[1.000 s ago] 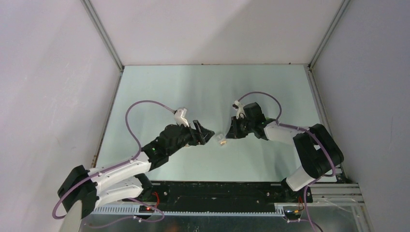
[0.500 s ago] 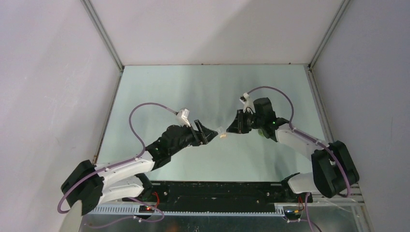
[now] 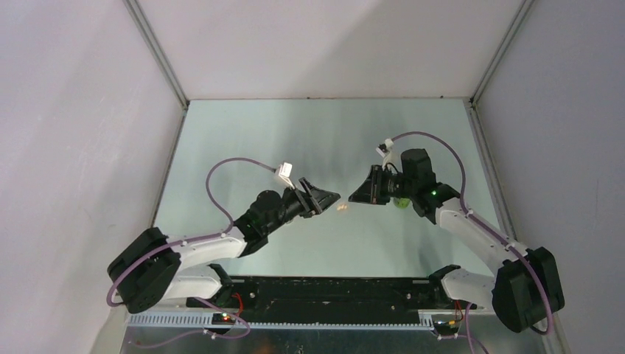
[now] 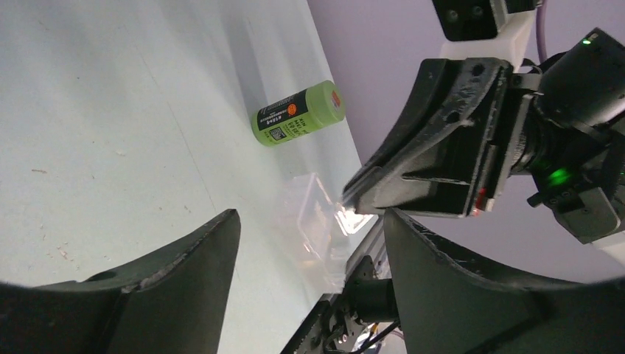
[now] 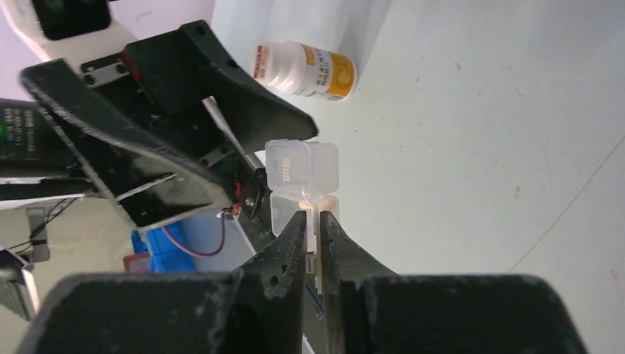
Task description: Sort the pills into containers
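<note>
The left claw [image 4: 310,215] stands wide, with nothing between its jaws. It points at the right claw, and the pill box [image 5: 302,168] hangs just ahead of its tips without touching either one. Off to the left claw's far side, a white bottle [image 5: 306,70] with an orange label stands upright on the table [image 4: 110,110].

The box is up in the air between the two claws, closer to the right one. It is a little translucent thing, and the compartment facing me is marked "Mon.". I can see a few pale orange pills inside.

The right claw [image 5: 313,217] is nipped down narrow on a thin flap at the box's lower edge, and that pinch alone carries the box. Beyond this claw, a green bottle [image 4: 298,113] stands upright on the table.

From where I stand, the sorting proper looks hardly begun. Both bottles stand upright, no loose pills show anywhere, and one compartment visibly holds a few pills. What looks done is only getting the box in hand and a few pills into it. Opening the bottles and dropping more pills into the squares all seems left to do.
</note>
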Tool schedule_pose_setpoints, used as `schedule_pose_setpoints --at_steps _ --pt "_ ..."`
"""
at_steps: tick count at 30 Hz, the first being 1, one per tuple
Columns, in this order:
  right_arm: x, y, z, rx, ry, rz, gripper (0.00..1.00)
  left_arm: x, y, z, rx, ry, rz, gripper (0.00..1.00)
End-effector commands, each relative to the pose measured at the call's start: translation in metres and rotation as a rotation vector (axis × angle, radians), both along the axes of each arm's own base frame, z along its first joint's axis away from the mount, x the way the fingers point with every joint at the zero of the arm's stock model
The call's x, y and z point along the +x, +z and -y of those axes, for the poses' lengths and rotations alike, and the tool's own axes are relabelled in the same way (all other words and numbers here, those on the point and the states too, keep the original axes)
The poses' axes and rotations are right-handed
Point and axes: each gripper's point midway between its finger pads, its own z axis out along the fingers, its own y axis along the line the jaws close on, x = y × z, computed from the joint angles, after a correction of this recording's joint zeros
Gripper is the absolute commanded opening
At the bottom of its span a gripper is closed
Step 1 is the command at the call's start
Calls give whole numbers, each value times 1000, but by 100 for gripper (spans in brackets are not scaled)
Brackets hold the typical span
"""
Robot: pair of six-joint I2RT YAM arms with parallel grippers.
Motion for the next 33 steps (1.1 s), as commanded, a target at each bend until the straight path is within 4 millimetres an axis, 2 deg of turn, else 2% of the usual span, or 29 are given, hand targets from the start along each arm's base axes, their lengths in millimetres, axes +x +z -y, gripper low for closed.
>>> schedule_pose_setpoints --at_steps 1,7,10,14,15,20,23,26,28,33 --pt "-10 20 -2 54 20 -14 16 9 33 12 -95 -9 55 71" --pt "-10 17 -1 52 16 -36 16 10 33 19 -112 -31 48 56" --pt "-9 17 -2 55 13 -42 16 9 34 23 -134 -48 35 54" --pt "-6 17 -3 65 9 -50 17 7 25 28 -162 -70 3 51" --pt "-5 16 -3 65 6 -51 17 6 30 29 -192 -76 9 49" --pt "-3 17 -2 67 -4 -51 17 6 27 32 -223 -87 -13 44" --pt "-1 18 0 63 -18 -43 17 5 27 32 -234 -83 -23 49" --pt "2 19 3 52 -42 -28 17 6 27 29 -236 -68 -34 62" --pt "2 20 5 52 -48 -21 17 7 26 27 -234 -56 -40 66" --pt "-1 27 7 62 -48 -9 17 10 26 22 -244 -24 -52 69"
